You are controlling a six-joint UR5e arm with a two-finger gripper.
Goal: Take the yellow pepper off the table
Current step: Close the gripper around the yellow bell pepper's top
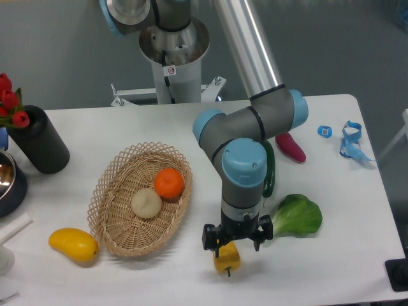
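Pepper lying on worktop: probably light, waxy, slippery. Jaws of gripper apart, still above it. Best taken across lobed middle.

tight near the table front edge: wicker basket just left of the yellow pepper, leafy green just right, dark green chili behind. open lane along the front edge between basket and greens. black cylinder crowds the back-left corner.
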